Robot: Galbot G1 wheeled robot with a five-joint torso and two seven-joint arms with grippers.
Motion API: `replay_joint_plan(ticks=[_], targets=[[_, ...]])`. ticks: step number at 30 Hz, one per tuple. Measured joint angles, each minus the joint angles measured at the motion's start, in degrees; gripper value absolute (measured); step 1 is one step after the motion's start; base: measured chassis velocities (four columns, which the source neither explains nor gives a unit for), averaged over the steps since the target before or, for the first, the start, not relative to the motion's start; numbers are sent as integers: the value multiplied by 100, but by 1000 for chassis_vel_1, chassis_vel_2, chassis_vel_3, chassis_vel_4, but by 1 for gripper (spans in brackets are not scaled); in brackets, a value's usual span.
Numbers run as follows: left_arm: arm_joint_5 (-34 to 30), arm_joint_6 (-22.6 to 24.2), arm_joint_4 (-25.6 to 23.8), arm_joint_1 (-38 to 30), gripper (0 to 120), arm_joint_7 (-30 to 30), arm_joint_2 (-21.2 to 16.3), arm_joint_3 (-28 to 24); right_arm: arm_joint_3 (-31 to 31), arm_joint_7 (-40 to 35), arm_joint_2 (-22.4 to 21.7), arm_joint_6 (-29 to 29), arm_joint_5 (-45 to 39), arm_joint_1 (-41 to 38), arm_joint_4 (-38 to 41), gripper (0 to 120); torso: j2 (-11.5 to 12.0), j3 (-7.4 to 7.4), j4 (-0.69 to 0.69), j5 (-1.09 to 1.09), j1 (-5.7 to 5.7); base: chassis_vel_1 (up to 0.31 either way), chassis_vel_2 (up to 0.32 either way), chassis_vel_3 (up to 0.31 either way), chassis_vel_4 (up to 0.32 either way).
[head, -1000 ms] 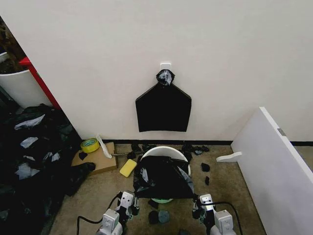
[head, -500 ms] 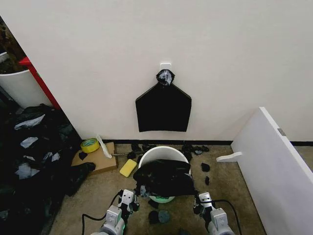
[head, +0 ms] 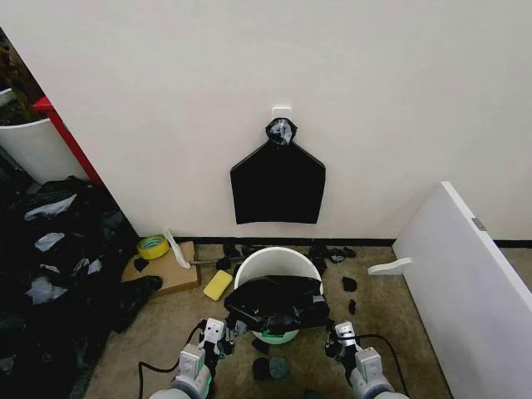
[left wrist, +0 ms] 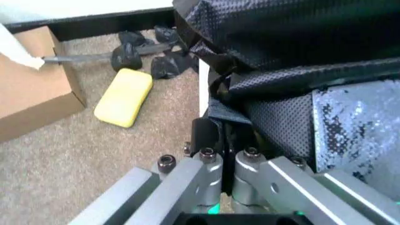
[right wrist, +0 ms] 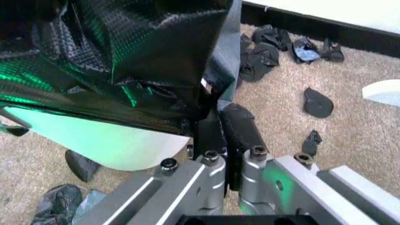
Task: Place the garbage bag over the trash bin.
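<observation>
The trash bin (head: 278,259), a pale round bucket, stands on the carpet by the wall. The glossy black garbage bag (head: 273,303) lies bunched across the near half of its opening, and the far rim is bare. My left gripper (head: 224,326) is shut on the bag's left edge, my right gripper (head: 331,330) on its right edge. In the left wrist view the left gripper (left wrist: 226,140) pinches the garbage bag (left wrist: 300,70) beside the trash bin's rim (left wrist: 203,96). In the right wrist view the right gripper (right wrist: 222,129) clamps the garbage bag (right wrist: 125,56) above the trash bin's wall (right wrist: 93,140).
A flat black bundle (head: 278,184) hangs on the wall hook above the bin. A white board (head: 465,283) leans at the right. To the left are a yellow sponge (head: 218,285), a cardboard box (head: 162,270), a tape roll (head: 153,246) and a heap of black bags (head: 50,266). Black scraps (head: 349,284) dot the floor.
The bag has sunk from a tall spread sheet to a low bunch on the bin's near side, baring more of the far rim. Both grippers have stayed shut on it.
</observation>
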State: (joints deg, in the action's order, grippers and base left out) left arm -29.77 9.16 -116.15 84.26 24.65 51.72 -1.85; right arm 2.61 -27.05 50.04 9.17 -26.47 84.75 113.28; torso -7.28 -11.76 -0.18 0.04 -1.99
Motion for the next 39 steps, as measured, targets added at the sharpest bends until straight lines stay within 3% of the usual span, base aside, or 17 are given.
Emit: replay_joint_plan(ticks=[5,8,22,29,33,39], targets=[[-83,-2,-101,89,1,94,39,80,-76,31,-71,-74,53,135,131,1,0,0,0,0,0,0,0,0,0],[-83,20,-184,139,10,147,31,127,-115,4,-152,-57,20,250,295,10,0,0,0,0,0,0,0,0,0],[111,420,-1225,833,64,670,-361,613,-233,-570,-567,545,-424,999,1574,65,0,0,0,-1,0,0,0,0,0],[236,394,-1410,1125,89,838,-417,716,-221,-639,-577,567,-336,1219,1799,89,0,0,-1,-1,0,0,0,0,0],[368,227,-1420,1247,99,772,-376,750,-225,-643,-571,564,-286,1248,1826,98,0,0,0,-1,0,0,0,0,0],[537,-195,-1384,1431,100,60,-425,856,-262,-628,-531,472,-262,1259,1847,100,0,1,0,0,0,0,0,0,0]])
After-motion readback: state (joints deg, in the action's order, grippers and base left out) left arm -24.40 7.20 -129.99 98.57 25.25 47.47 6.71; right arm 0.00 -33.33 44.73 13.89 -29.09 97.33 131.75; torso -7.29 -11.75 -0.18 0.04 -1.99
